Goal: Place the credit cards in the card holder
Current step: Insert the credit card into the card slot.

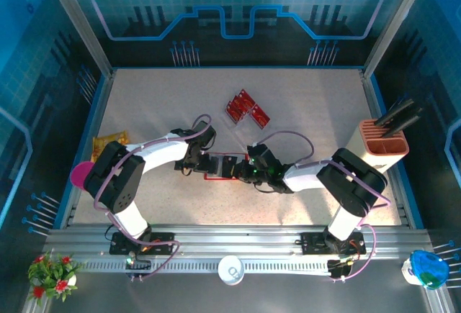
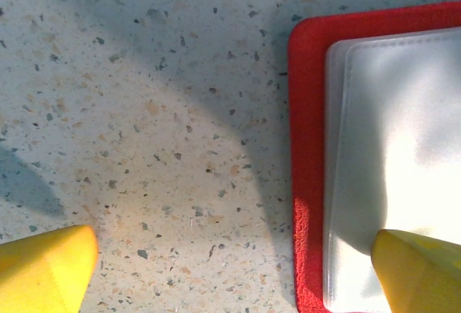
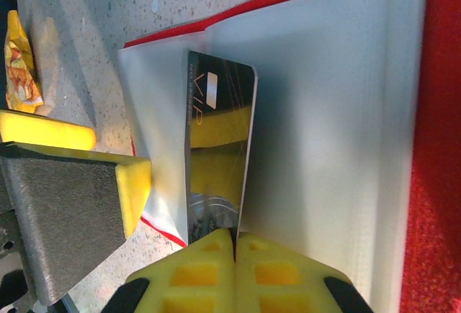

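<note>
Our right pincer point(image 3: 234, 245) is clenched on one card point(image 3: 216, 133). The card's far end sits between the clear pockets of the card holder point(image 3: 436, 183), in the middle of the worktop point(image 1: 144, 97). Our left pincer point(image 2: 230, 266) is spread wide, with one finger point(image 2: 421, 273) over the holder. We should push slow and straight. The card's long side points away from the pincer, VIP end first. More cards point(image 1: 246, 108) lie farther back.

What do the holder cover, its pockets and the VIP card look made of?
Holder cover: red and matte with a fuzzy nap at the edge, probably felt or suede-like fabric.
Pockets: milky, translucent soft plastic, likely vinyl; a welded-looking border and a slight sheen show.
Card: seemingly stiff glossy plastic; its dark printed face reflects yellow.
</note>
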